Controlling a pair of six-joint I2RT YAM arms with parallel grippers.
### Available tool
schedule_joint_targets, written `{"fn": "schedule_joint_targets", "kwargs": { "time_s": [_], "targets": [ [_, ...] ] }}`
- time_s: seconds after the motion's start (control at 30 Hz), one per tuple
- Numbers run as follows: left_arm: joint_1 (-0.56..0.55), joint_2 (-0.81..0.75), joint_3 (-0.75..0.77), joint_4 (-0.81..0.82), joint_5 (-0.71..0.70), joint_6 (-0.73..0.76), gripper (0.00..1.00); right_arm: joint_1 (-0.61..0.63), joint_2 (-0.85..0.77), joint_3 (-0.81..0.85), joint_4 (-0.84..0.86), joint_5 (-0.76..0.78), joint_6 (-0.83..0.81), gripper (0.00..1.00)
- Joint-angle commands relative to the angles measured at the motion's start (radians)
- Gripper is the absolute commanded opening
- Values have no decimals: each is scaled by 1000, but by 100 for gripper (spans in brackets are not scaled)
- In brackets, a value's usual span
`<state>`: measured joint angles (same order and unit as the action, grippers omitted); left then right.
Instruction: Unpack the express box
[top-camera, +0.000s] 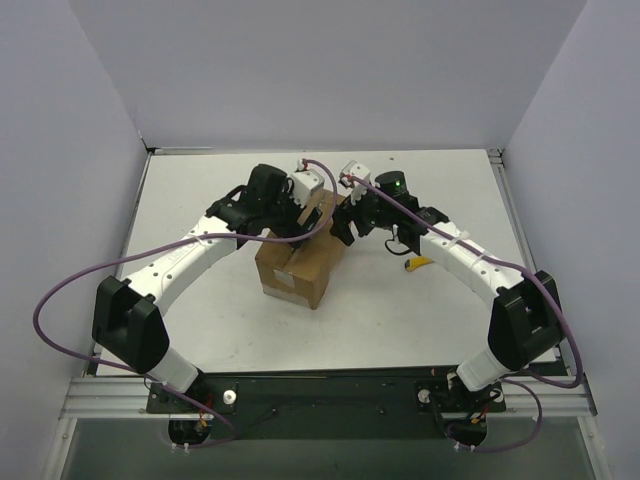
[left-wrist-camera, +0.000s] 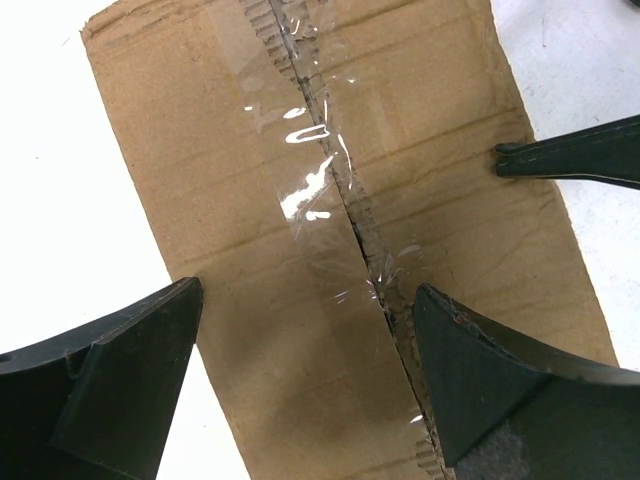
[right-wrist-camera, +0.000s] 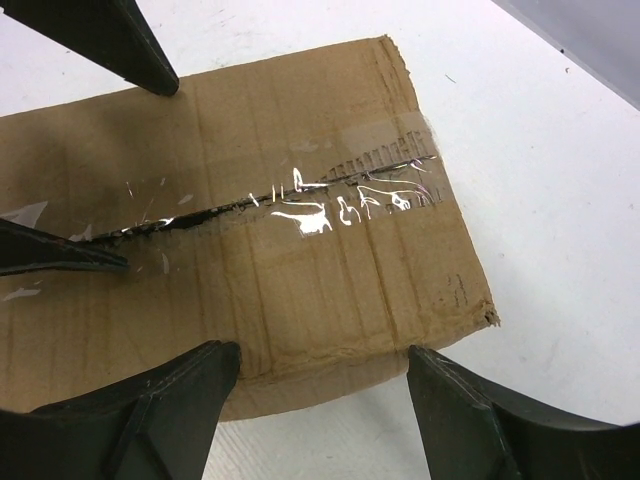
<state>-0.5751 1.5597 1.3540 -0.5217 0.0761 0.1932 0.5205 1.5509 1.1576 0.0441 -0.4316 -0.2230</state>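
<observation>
Robot lab, plain white-walled enclosure (top-camera: 330, 70)

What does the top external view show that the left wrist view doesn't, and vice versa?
Only top external: both whole arms, a small yellow object right of the express box, and a white label on its side. Only left wrist: the clear tape split along the seam, under the open left gripper. Both: the box with that gripper over its top.

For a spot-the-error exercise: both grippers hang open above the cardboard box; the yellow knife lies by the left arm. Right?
No: the top view shows the yellow knife by the right arm. The left gripper and right gripper hang open above the cardboard box.
</observation>
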Motion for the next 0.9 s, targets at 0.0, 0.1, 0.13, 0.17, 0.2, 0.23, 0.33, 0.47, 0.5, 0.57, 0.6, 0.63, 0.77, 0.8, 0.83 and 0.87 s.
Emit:
{"fn": "schedule_joint_targets", "kwargs": {
  "time_s": [0.0, 0.1, 0.13, 0.17, 0.2, 0.23, 0.33, 0.47, 0.5, 0.57, 0.6, 0.63, 0.77, 0.8, 0.83, 0.87],
  "targets": [
    [44, 45, -42, -57, -145, -15, 95, 21, 23, -99, -211, 25, -26, 72],
    [73, 28, -50, -66, -128, -23, 91, 19, 15, -114, -205, 30, -12, 73],
    [81, 22, -52, -70, -124, -24, 90, 19, 15, -116, -205, 31, -12, 72],
    [89, 20, -52, -72, -115, -23, 90, 21, 15, -116, -207, 31, -12, 73],
    [101, 19, -50, -74, -102, -21, 89, 19, 17, -118, -205, 33, -12, 73],
    [106, 16, -47, -75, -89, -20, 88, 19, 17, -118, -205, 31, -13, 73],
    [110, 3, -38, -78, -59, 8, 84, 19, 18, -116, -205, 33, -16, 73],
    [110, 0, 3, -98, -24, 84, 76, 19, 18, -122, -207, 37, -19, 73],
    [110, -3, 13, -100, -24, 115, 74, 19, 17, -124, -207, 39, -19, 73],
    [110, -7, 43, -97, -42, 138, 72, 21, 14, -127, -208, 45, -19, 73],
    [112, -7, 53, -97, -47, 152, 70, 21, 14, -128, -208, 45, -21, 72],
    [115, -7, 65, -97, -48, 156, 69, 21, 11, -130, -208, 45, -22, 73],
    [132, -15, 120, -97, -42, 153, 62, 21, 9, -137, -208, 51, -29, 72],
    [133, -18, 140, -95, -41, 149, 60, 19, 9, -139, -210, 54, -29, 73],
    [136, -23, 155, -97, -36, 147, 59, 21, 9, -139, -211, 53, -32, 72],
    [141, -23, 171, -98, -32, 146, 59, 19, 9, -139, -213, 54, -30, 73]
  ]
}}
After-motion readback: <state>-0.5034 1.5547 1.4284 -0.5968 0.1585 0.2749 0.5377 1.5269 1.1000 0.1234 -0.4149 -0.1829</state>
